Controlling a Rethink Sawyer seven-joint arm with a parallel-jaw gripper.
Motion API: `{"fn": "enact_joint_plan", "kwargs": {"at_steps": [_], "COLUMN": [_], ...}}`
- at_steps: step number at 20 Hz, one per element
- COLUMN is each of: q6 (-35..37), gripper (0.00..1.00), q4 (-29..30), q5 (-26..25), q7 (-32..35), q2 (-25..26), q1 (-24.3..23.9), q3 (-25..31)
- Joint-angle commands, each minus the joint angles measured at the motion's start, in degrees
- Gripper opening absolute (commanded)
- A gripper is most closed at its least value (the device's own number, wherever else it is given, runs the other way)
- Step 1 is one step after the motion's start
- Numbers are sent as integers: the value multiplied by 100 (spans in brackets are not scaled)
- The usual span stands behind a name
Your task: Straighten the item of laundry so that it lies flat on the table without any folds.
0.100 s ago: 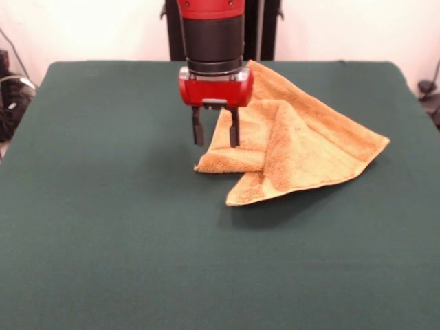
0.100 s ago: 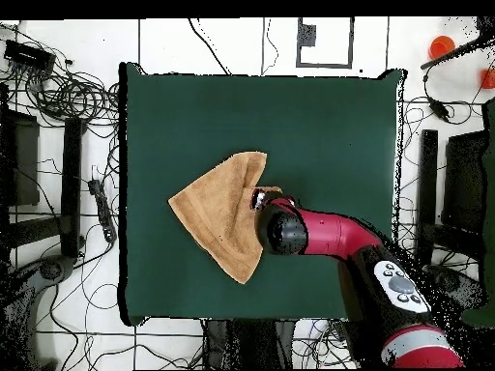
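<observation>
The golden-tan item of laundry lies folded over on the dark green table, right of centre in the front view, with a thick fold running down its middle and a rolled corner at its left. From above the item of laundry shows as a rough triangle on the table. My gripper hangs just above the towel's left corner, open, with nothing between its two dark fingers. In the overhead view the arm's wrist covers the gripper at the towel's right edge.
The red and black arm reaches in from the lower right of the overhead view. Cables and stands crowd the floor around the table. Green surface stretches wide to the left and front of the towel in the front view.
</observation>
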Motion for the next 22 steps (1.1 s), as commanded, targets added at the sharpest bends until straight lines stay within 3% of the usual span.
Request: {"fn": "enact_joint_plan", "kwargs": {"at_steps": [1,22], "q6": [426,247], "gripper": [100,100], "q4": [-229,-508], "q5": [-279,-659], "q7": [-148,-89], "q2": [341,670], "q1": [112,-9], "q3": [575,648]}}
